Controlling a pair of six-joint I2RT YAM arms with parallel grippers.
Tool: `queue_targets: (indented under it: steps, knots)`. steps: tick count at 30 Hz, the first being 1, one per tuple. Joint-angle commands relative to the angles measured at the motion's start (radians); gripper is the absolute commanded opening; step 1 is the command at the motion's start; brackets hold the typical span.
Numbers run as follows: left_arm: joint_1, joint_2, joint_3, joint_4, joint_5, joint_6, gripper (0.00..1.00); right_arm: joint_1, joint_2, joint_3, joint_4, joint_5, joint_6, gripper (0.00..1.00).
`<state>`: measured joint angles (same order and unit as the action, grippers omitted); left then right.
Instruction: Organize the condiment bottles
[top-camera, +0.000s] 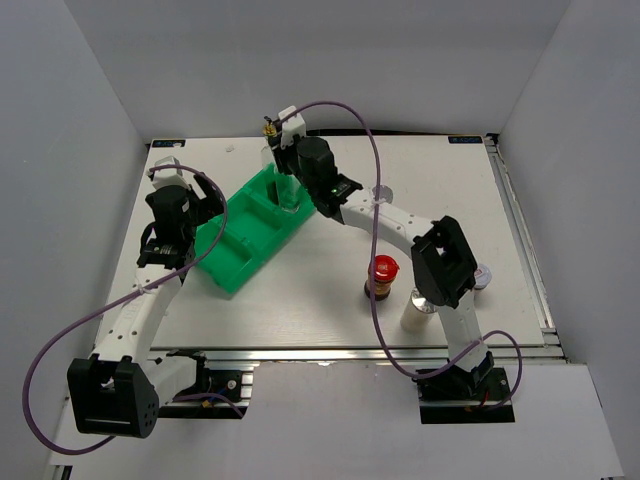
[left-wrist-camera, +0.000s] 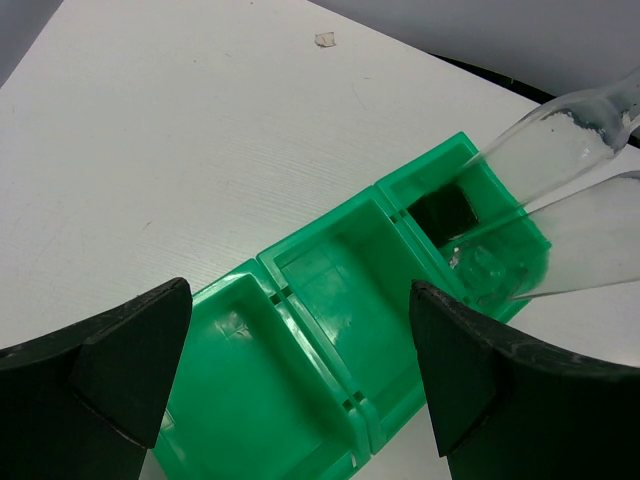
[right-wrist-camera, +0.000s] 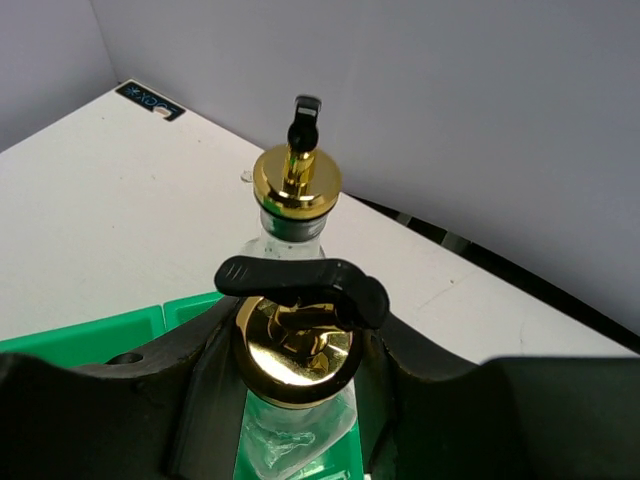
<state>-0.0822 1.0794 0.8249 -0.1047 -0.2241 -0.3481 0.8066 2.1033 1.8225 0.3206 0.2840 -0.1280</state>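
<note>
Glass bottle at the tray end compartment.
Right gripper jaws clamp it: lower upright, clear of its twin; left gripper jaws apart.

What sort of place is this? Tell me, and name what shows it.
Probably a robot lab test cell, not a kitchen: left arm and right arm bolted to a white table, plain grey walls boxing it in, a green tray and glass bottle as props.

Left arm: based near left, reaching toward the far side. Left hand: angled down at the surface, fingers spread wide.

Right arm: based near right, elbow bent, stretched far-left. Right hand: fingers closed against the neck of a clear glass bottle.
</note>
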Motion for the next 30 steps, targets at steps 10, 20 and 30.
queue_targets:
  steps: [10, 20, 30]
  knots:
    - [0.001, -0.03, -0.004, 0.0, -0.004, 0.006, 0.98, 0.028, -0.058, -0.092, 0.219, 0.15, 0.013, 0.86]
    - [0.002, -0.032, 0.002, -0.006, 0.003, 0.0, 0.98, 0.029, -0.13, -0.072, 0.075, 0.196, 0.014, 0.89]
    - [0.002, -0.049, 0.0, -0.012, -0.006, -0.011, 0.98, 0.029, -0.229, -0.037, -0.123, 0.095, -0.044, 0.89]
